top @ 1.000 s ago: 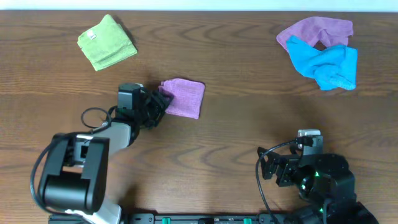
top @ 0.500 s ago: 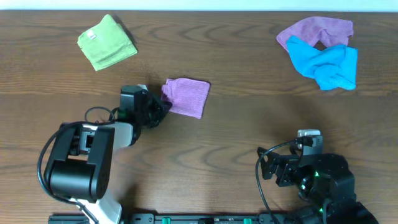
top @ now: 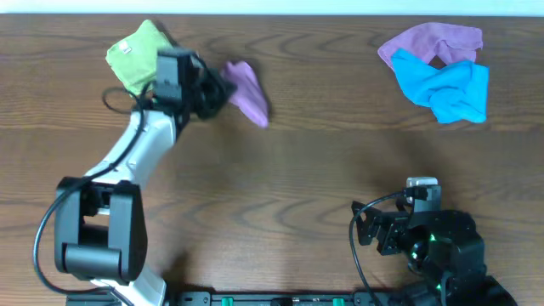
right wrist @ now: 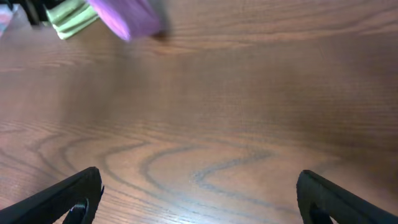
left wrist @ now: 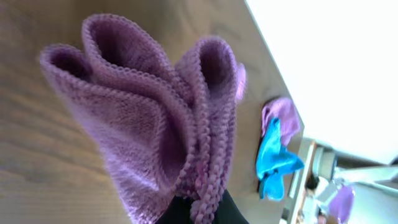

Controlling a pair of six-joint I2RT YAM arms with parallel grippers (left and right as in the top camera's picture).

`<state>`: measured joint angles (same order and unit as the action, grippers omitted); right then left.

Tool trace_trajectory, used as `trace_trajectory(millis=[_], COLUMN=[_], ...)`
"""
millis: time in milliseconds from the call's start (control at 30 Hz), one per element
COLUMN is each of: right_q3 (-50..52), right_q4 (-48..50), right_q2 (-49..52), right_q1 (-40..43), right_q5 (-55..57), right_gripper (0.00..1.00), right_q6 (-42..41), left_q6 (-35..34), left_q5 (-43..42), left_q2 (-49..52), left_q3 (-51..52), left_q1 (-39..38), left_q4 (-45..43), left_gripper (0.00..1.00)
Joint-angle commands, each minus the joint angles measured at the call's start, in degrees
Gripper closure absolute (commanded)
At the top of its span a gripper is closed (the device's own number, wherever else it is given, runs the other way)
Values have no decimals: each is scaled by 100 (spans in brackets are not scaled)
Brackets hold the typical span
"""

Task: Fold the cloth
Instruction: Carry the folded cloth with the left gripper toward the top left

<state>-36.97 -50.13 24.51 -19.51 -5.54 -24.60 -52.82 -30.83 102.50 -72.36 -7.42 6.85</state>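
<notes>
Overhead: my left gripper (top: 212, 92) pinches the cloth (top: 246, 92) at its left end. Bunched, it trails to my right, just left of centre over the surface (top: 340, 153), near the green cloth (top: 134, 59). My right gripper (right wrist: 199, 186), spread, sits well apart.

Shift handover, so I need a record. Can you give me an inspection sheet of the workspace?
Surface: wooden table, brown grain.
Job's things: purple cloth bunched, pinched at one edge.
Clutter: green cloth folded, far left; blue cloth lying over second purple cloth, far right.
Tools: left tool shut on the purple cloth; right tool open, holding nothing.
Cables: black cable loops by each arm.
Surroundings: white strip beyond the far edge.
</notes>
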Motion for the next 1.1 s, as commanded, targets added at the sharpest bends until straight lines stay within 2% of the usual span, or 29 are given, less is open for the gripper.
trace_trajectory(millis=[0, 200, 333, 600, 967, 1067], right_q3=[24, 24, 24, 24, 24, 24], right_q4=[-7, -7, -7, -7, -7, -7], right_q2=[-24, -24, -24, -24, -24, -24], right_q1=[46, 46, 46, 46, 46, 46], right_q5=[17, 17, 17, 17, 17, 17], right_gripper=[1, 1, 1, 1, 1, 1], right_q6=[-66, -66, -66, -66, -66, -66], left_q6=[374, 498, 535, 538, 916, 999], left_q5=[671, 1388, 1692, 1696, 1735, 1797], left_q2=[-146, -114, 20, 728, 2074, 2210], left_q3=[-660, -1309, -1412, -1580, -3239, -3357], left_q1=[166, 485, 645, 855, 968, 977], left_q4=[304, 442, 114, -621, -710, -715], left_gripper=[94, 94, 94, 94, 94, 94])
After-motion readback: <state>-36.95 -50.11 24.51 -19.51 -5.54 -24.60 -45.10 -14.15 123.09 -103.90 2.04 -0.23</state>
